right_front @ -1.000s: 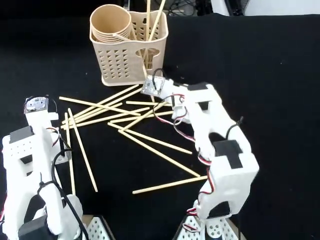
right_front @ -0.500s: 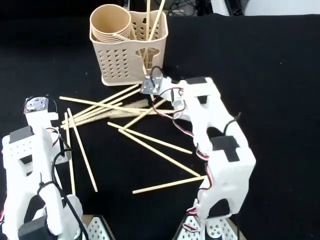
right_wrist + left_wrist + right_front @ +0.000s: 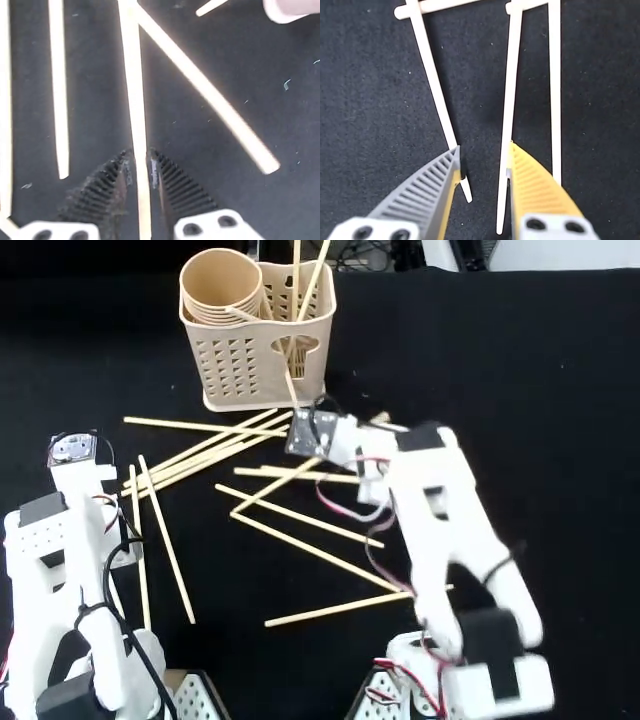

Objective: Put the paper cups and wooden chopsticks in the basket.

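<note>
Finding no readable text, label, brand, number or sign anywhere; nothing legible showing on the basket (image 3: 240, 365), the paper cups (image 3: 222, 285), the wooden chopsticks (image 3: 340, 609) or the black tabletop (image 3: 560, 390).

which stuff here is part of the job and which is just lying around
Job: basket; paper cups stacked in it; upright chopsticks in it; loose chopsticks on the black cloth; one chopstick in the jaws of the right gripper.
Just there: black cloth; arm base plates.
</note>
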Controlling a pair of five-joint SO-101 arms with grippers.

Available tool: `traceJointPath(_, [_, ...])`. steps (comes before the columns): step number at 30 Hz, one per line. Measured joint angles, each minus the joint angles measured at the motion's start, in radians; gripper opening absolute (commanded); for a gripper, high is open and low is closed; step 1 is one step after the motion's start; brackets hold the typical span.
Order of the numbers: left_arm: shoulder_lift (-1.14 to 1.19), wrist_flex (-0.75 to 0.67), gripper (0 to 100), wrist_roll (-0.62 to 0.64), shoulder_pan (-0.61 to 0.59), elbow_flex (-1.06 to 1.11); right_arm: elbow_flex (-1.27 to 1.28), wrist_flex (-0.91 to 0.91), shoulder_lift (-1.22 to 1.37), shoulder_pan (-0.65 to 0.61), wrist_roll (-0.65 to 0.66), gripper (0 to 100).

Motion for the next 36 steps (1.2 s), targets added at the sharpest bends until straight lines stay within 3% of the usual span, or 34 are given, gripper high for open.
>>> traceJointPath(9, [0.000, 0.000, 16, 0.000, 0.000, 0.000, 0.207, -0.077, -0.101, 0.061, 0.008, 1.6])
traceJointPath(13, [0.000, 0.000, 16, 0.000, 0.000, 0.000, 0.229, -0.092, -0.101, 0.109, 0.008, 15.5])
traceJointPath(16, [0.000, 0.000, 16, 0.000, 0.000, 0.000, 0.229, -0.103, -0.103, 0.100, -0.035, 24.1])
traceJointPath(22, [0.000, 0.000, 16, 0.000, 0.000, 0.000, 0.212, -0.141, -0.098, -0.061, -0.114, 24.8])
traceJointPath(25, [0.000, 0.000, 16, 0.000, 0.000, 0.000, 0.175, -0.169, -0.041, -0.106, -0.141, 25.5])
traceJointPath(31, [0.000, 0.000, 16, 0.000, 0.000, 0.000, 0.031, -0.175, 0.198, -0.109, -0.147, 37.2])
traceJointPath(36, [0.000, 0.000, 16, 0.000, 0.000, 0.000, -0.066, -0.175, 0.325, -0.087, -0.147, 37.4])
